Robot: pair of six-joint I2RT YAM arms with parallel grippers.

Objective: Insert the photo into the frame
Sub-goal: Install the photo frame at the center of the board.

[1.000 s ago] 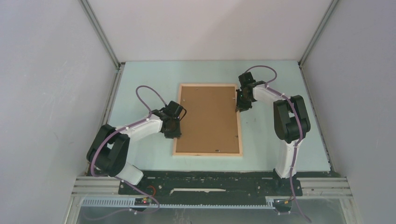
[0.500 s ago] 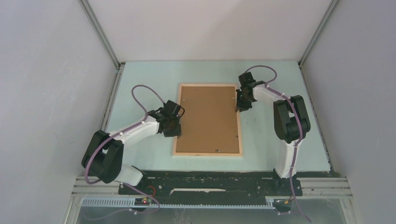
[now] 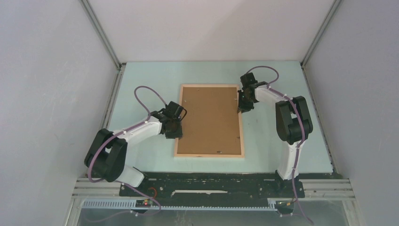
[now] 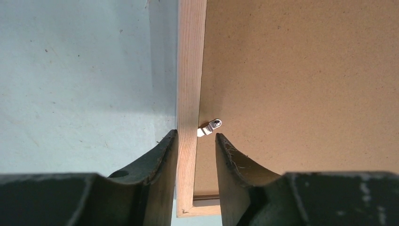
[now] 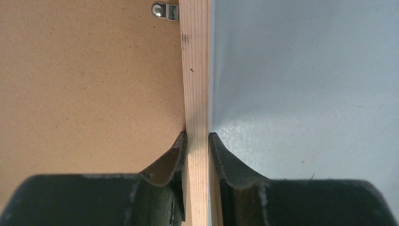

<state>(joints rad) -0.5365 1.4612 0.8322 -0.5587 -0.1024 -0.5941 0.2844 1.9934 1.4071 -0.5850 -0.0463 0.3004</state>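
Observation:
The frame [image 3: 209,155] lies flat mid-table, pale wood rails up. The photo's brown cork-like back [image 3: 210,120] fills it; the picture side is hidden. My left gripper [image 3: 174,133] straddles the left rail [image 4: 190,70], open: the outer finger touches the wood, the inner finger [image 4: 230,160] stands apart over the board [image 4: 301,70]. My right gripper [image 3: 243,109] is shut on the right rail [image 5: 195,70], one finger on the board [image 5: 89,70] side and one on the table side.
A small metal retaining clip [image 4: 210,127] sits on the board beside the left rail, just ahead of my left fingers. Another clip [image 5: 164,10] sits by the right rail. Grey walls enclose the pale green table [image 3: 141,80] on three sides.
The left arm's elbow has shifted back and left while its gripper stayed at the frame's left rail. The right arm and the frame have not moved.

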